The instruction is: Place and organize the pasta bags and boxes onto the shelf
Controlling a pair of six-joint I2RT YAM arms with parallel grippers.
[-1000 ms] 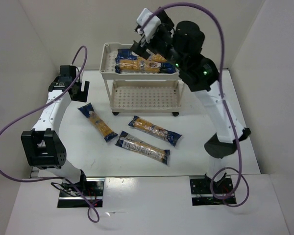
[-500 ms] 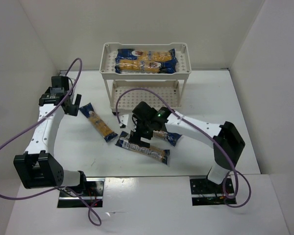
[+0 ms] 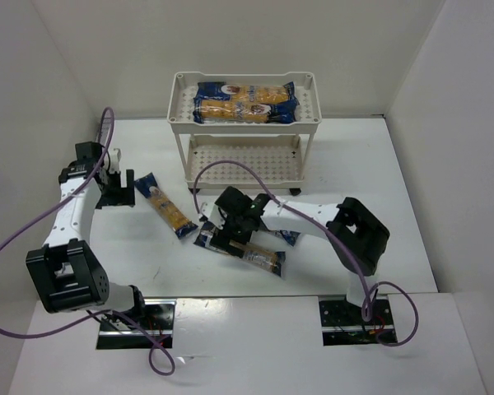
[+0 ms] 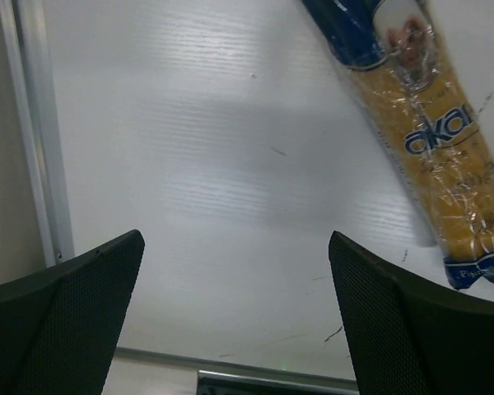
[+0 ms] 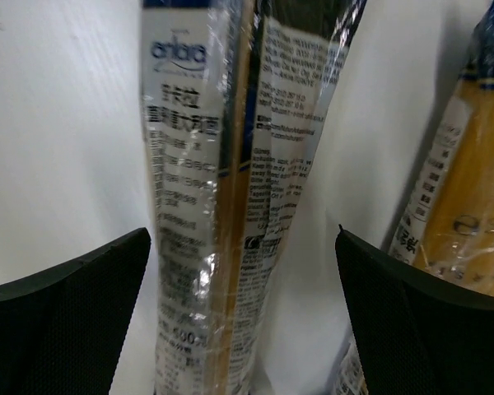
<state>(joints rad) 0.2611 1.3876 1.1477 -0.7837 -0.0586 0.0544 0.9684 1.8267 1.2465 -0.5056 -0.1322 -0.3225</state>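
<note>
Your right tool (image 5: 243, 280) sits wide open around a pasta bag (image 5: 202, 189). If you grab it near the end, it may droop and slip out. Your left tool (image 4: 235, 280) is open and empty.

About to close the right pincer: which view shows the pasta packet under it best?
Right wrist: the packet fills the frame between the fingers of the open right pincer. The top view shows it partly hidden under that pincer. The left wrist shows only another packet.
</note>
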